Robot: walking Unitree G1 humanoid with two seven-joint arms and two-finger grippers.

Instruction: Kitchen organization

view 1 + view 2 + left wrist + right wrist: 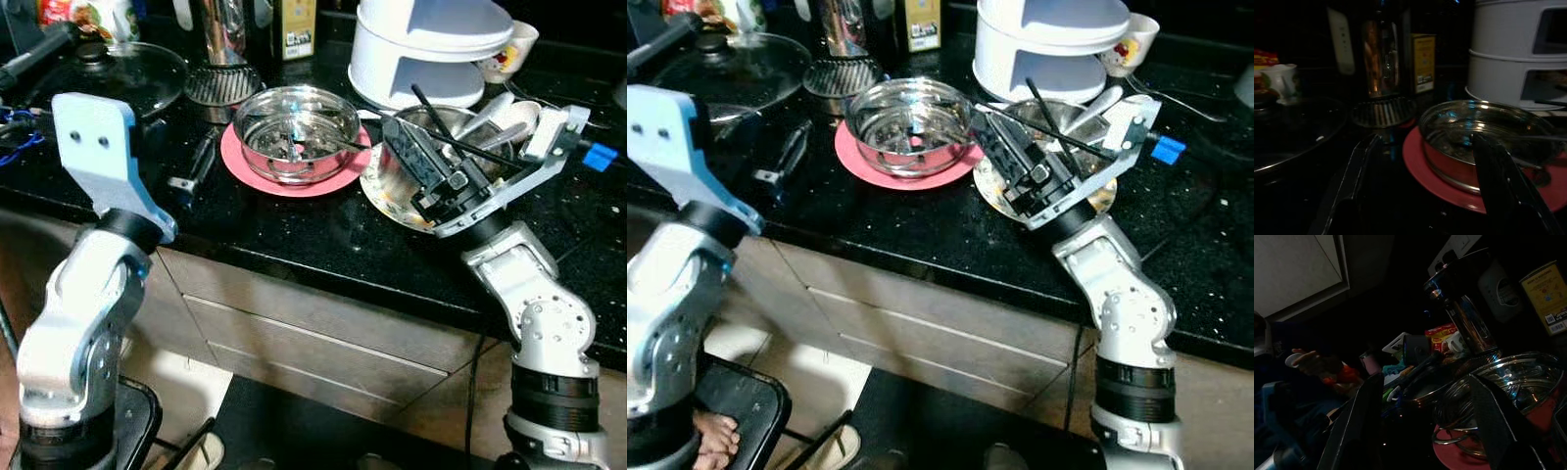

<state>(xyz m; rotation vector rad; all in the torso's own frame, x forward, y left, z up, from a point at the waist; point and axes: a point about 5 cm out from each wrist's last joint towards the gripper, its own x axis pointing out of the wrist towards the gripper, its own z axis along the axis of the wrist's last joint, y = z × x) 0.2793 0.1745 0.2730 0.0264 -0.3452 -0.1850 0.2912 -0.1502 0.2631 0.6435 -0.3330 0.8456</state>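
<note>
Right gripper, fingers spread, is hovering over the metal dish right of the steel bowl on its pink plate, lining up to clear dishes; left gripper is moving, open.
</note>
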